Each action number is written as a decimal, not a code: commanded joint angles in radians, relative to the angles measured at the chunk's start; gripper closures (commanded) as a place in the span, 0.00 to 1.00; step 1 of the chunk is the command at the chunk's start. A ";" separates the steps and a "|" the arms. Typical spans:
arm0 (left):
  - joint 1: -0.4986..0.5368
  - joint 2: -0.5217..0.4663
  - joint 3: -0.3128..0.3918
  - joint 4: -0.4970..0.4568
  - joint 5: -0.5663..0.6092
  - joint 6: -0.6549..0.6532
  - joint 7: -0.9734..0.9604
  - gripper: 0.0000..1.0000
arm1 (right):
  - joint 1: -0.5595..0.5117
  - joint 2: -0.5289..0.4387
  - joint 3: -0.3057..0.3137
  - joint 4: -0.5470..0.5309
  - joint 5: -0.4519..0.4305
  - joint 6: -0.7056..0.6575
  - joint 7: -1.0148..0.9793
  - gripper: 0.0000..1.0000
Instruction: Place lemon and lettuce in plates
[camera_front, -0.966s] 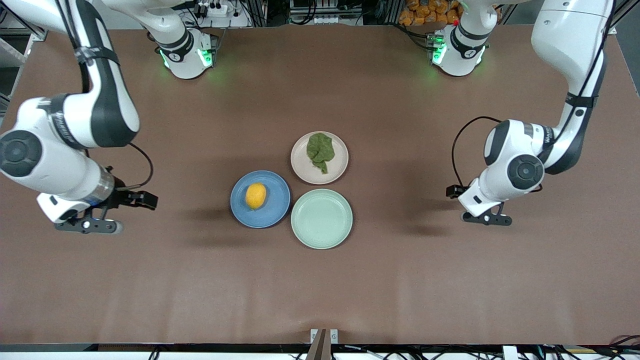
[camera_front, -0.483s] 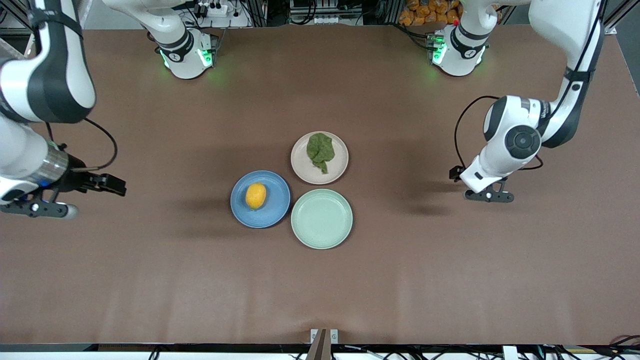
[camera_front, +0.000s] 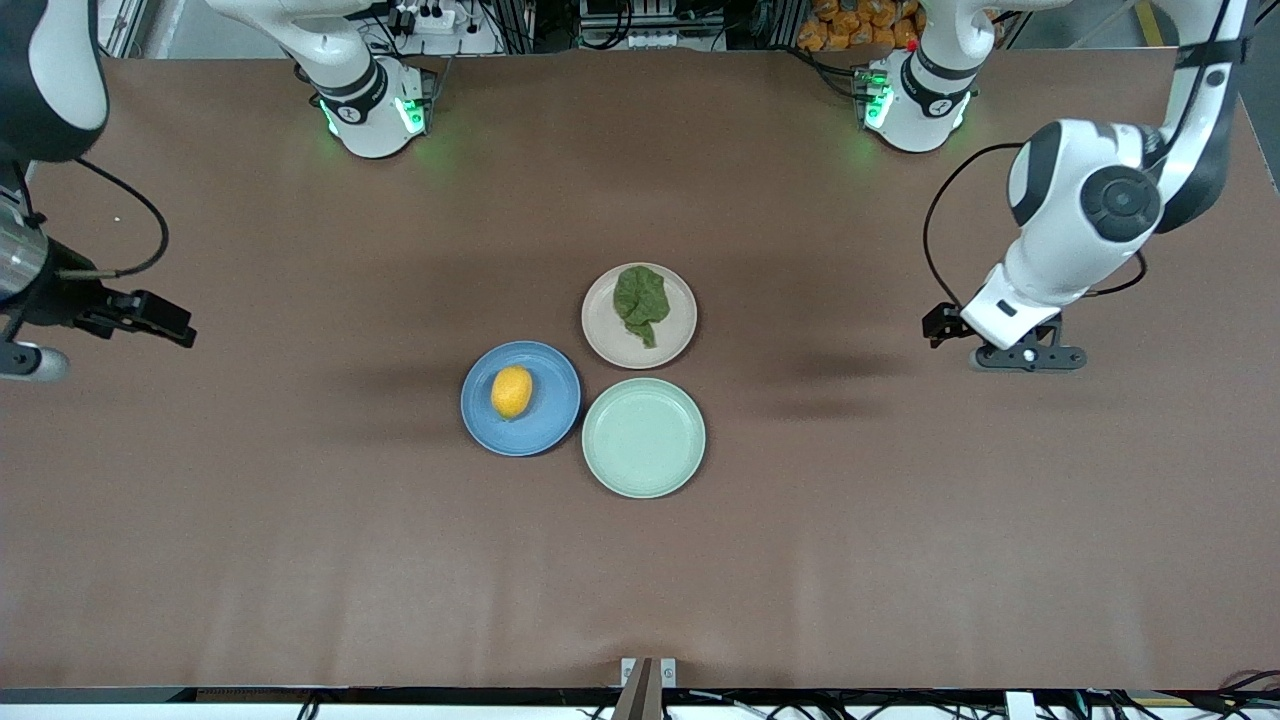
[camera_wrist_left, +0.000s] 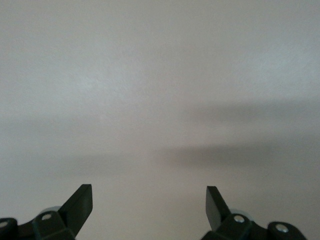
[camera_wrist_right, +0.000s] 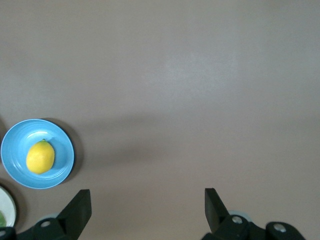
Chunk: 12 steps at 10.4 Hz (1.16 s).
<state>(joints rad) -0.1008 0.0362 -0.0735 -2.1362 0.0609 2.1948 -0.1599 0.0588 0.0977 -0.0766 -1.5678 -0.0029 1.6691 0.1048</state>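
Note:
The lemon (camera_front: 511, 391) lies in the blue plate (camera_front: 551, 415). The lettuce (camera_front: 640, 298) lies in the beige-pink plate (camera_front: 677, 325), which sits beside the blue plate and farther from the front camera. My right gripper (camera_front: 25, 362) is open and empty, up over bare table at the right arm's end. In the right wrist view my right gripper (camera_wrist_right: 147, 196) is open, with the lemon (camera_wrist_right: 40, 156) in the blue plate (camera_wrist_right: 56, 141) off to one side. My left gripper (camera_front: 1030, 357) is open and empty over bare table at the left arm's end. The left wrist view shows my left gripper (camera_wrist_left: 149, 192) over bare table only.
A pale mint-green plate (camera_front: 643, 437) stands empty, close to both other plates and nearest the front camera. The brown table (camera_front: 300, 560) carries nothing else. The two arm bases stand at the table's edge farthest from the front camera.
Both arms have pulled away from the plates toward their own ends of the table and risen. The lemon, lettuce and plates have not moved.

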 joint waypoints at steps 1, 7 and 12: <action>-0.010 -0.016 0.005 0.164 -0.035 -0.127 0.011 0.00 | -0.016 -0.056 0.009 -0.003 0.009 -0.032 -0.013 0.00; -0.014 -0.052 0.005 0.405 -0.036 -0.390 0.030 0.00 | -0.016 -0.053 0.014 0.109 0.017 -0.201 -0.004 0.00; -0.008 -0.052 0.011 0.565 -0.098 -0.581 0.065 0.00 | -0.013 -0.056 0.024 0.114 0.023 -0.270 0.003 0.00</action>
<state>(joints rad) -0.1079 -0.0252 -0.0721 -1.6225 -0.0110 1.6699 -0.1298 0.0587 0.0430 -0.0609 -1.4741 -0.0002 1.4190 0.1054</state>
